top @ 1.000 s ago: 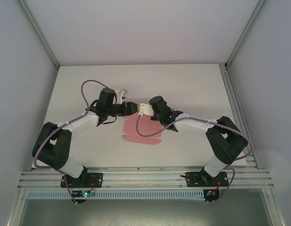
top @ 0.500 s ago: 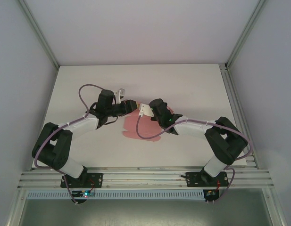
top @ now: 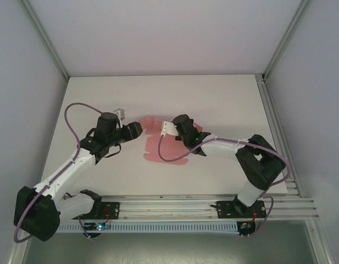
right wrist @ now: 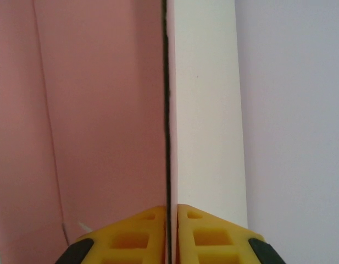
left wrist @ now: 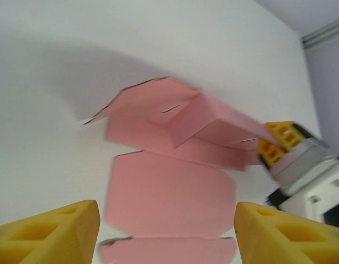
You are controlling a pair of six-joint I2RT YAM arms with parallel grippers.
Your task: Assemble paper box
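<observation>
Left pincer [top: 135,129] has backed off leftward, fingers apart, the pink thin-card paper box [left wrist: 169,192] lying just ahead toward the right arm, a raised flap [left wrist: 213,118] clamped by the right pincer [right wrist: 171,220].

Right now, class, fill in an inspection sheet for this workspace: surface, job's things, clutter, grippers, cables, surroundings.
Surface: white table, box lying near its middle.
Job's things: pink box, partly folded; several flaps raised, the near panels flat.
Clutter: nothing seen.
Grippers: left gripper open, facing the box, apart from it; right gripper shut on a raised flap.
Cables: purple cable along each arm; the right arm's loops over the box.
Surroundings: grey walls around; metal rail at the near edge.
</observation>
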